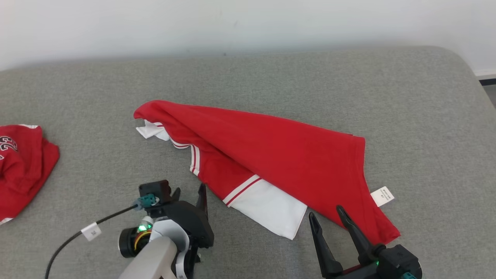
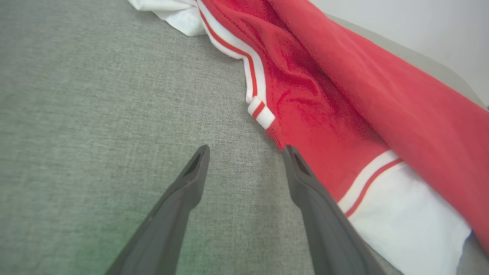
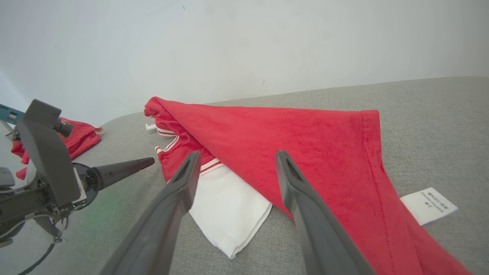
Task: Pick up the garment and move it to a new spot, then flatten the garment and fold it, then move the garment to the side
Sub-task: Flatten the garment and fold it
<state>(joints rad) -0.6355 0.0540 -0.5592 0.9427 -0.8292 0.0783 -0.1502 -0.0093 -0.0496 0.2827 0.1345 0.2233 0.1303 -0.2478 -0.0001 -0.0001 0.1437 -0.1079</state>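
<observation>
The red garment (image 1: 279, 155) is laid on the grey padded surface (image 1: 407, 116), in the middle of the head view. It is folded over on itself, so a white sleeve (image 1: 271, 211) with red stripes is seen poking out from under the near edge. Its long side is stretched from the far left down to the near right, where a small white tag (image 1: 382, 196) is stuck out.

The left claw (image 1: 190, 190) is spread wide and nothing is held in it. It is set over the bare grey cloth, just beside the garment's left edge. In the left wrist view the red edge is found just to the right of one finger. Whether it is touched cannot be told.

The right claw (image 1: 326, 212) is spread wide too, and nothing is held. The garment is placed right in front of it, with the fingertips pointed at the near red edge beside the white sleeve.

Both claws are close to the near edge. The left claw is judged a bit nearer to the cloth. A second red garment (image 1: 23, 162) is seen well apart at the far left.
</observation>
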